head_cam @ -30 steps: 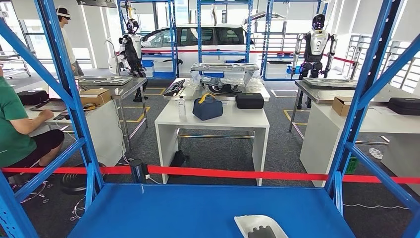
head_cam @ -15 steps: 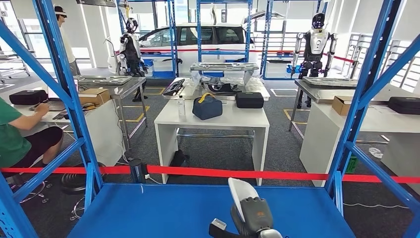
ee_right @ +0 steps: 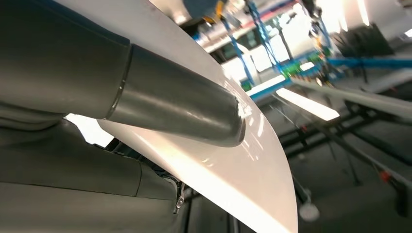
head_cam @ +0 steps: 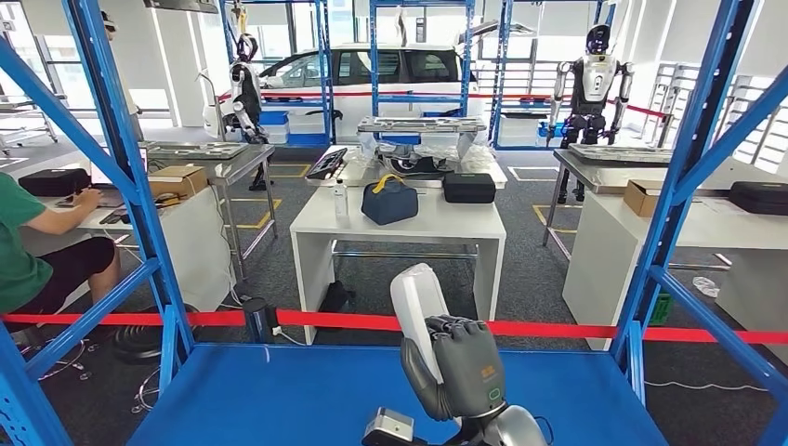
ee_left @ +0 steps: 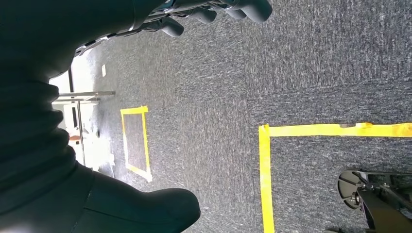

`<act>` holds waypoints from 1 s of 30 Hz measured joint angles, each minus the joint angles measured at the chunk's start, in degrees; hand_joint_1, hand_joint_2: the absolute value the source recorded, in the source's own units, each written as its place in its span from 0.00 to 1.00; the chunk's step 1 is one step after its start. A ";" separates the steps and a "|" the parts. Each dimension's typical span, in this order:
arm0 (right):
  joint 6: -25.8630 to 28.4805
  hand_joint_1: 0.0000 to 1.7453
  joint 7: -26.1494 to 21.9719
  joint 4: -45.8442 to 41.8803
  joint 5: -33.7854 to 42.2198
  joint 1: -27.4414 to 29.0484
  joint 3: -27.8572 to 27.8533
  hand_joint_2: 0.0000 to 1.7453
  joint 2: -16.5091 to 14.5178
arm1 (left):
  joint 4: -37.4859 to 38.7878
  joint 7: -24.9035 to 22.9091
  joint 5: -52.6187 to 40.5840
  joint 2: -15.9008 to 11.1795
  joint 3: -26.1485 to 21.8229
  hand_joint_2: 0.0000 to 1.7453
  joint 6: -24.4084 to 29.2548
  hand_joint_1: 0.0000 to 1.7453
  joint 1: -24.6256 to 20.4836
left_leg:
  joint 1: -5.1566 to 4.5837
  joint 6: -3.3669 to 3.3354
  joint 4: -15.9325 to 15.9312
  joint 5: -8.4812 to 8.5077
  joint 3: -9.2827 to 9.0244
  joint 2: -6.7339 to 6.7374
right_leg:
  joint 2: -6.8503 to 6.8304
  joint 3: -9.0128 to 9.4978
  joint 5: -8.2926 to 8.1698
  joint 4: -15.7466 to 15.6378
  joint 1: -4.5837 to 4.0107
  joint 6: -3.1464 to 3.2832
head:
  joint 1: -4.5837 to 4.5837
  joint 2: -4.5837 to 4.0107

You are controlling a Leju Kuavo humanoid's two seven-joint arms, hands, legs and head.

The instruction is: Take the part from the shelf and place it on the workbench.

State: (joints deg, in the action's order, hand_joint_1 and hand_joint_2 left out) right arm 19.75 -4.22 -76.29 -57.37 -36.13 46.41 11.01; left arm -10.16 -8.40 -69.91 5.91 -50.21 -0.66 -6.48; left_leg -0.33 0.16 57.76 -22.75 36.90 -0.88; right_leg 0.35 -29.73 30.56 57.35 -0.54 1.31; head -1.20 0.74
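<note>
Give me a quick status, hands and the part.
Right hand grips the white part, lifted above the blue shelf. Left hand hangs empty over the carpet, fingers apart. Blue shelf posts flank the way out.

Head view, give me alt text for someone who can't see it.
The robot's right hand holds a white curved part upright above the blue shelf, framed by blue rack posts. Beyond a red barrier tape stands a white table with a navy bag and a black case, with a white car behind.
</note>
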 joint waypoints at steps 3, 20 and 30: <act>2.61 1.00 -1.17 -2.56 -1.28 0.67 0.15 0.00 0.48 | 0.00 0.31 -0.54 0.02 0.00 1.00 -0.12 0.00 -0.04 | 0.00 -0.02 0.00 -0.01 -0.01 -0.01 | -0.01 0.01 0.00 -0.01 0.01 0.00 | 0.00 0.00; 10.33 1.00 -1.10 -9.85 -7.16 3.44 0.64 0.00 2.23 | 0.00 -1.58 -0.39 0.56 -0.36 1.00 -0.43 0.00 -0.71 | 1.53 -0.29 -1.35 1.16 -0.38 0.75 | -0.18 -4.31 3.88 9.94 2.36 -3.74 | 0.08 -0.01; 10.07 1.00 0.97 -9.87 -9.13 3.52 0.72 0.00 2.05 | 0.00 -1.95 -0.73 0.45 -0.61 1.00 -0.56 0.00 -0.32 | 2.18 3.38 7.83 -5.26 4.33 0.58 | 0.07 -3.54 -1.25 3.52 2.34 0.40 | -0.01 -0.01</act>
State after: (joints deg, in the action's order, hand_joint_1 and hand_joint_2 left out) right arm 29.82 -3.24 -86.16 -66.50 -32.61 47.13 13.06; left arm -10.16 -10.35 -70.65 6.36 -50.82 -1.22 -6.80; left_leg 1.85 3.54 65.58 -28.01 41.22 -0.30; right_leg 0.42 -33.27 29.31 60.87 1.80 1.71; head -1.21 0.73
